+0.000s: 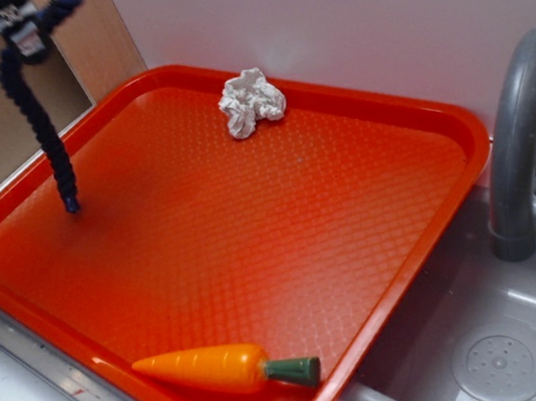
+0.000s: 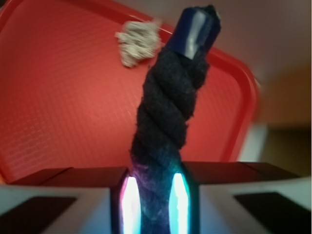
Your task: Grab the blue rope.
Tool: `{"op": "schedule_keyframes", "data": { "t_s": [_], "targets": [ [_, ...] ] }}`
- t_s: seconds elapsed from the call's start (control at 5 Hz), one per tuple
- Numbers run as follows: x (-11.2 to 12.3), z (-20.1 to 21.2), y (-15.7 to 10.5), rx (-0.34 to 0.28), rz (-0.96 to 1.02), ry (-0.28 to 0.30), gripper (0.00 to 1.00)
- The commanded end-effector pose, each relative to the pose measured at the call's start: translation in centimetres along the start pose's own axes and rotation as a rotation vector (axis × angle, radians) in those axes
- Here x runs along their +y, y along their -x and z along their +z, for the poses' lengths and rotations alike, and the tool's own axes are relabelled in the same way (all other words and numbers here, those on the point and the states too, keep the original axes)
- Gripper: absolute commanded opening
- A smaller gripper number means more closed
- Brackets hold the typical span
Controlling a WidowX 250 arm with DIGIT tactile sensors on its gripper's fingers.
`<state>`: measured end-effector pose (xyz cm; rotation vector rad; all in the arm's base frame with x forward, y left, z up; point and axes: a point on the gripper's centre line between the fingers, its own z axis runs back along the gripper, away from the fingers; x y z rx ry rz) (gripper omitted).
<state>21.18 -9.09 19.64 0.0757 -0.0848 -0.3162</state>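
Note:
The blue rope (image 1: 37,122), a thick navy twisted cord, hangs from my gripper (image 1: 21,34) at the top left of the exterior view. Its lower capped end (image 1: 72,203) dangles just over the far left part of the red tray (image 1: 253,233); I cannot tell whether it touches. A shorter part of the rope sticks out up and to the right of the gripper. In the wrist view the blue rope (image 2: 163,122) stands squeezed between my gripper's (image 2: 155,197) two glowing pads, its smooth blue cap pointing away. The gripper is shut on it.
A crumpled white paper ball (image 1: 251,101) lies at the tray's back edge. A toy carrot (image 1: 222,367) lies near the tray's front corner. A grey faucet (image 1: 524,122) and sink basin (image 1: 494,358) stand to the right. White wall behind, cardboard at left.

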Motion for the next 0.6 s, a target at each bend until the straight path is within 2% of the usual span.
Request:
{"op": "schedule_keyframes", "data": {
  "t_s": [0.0,0.2,0.4],
  "targets": [
    [-0.2,4.8,2.4,-0.053,0.355,-0.070,0.00],
    [0.3,3.7,2.6,-0.042,0.458,-0.043,0.00],
    [0.5,2.9,2.5,-0.047,0.463,-0.029,0.00]
  ]
}}
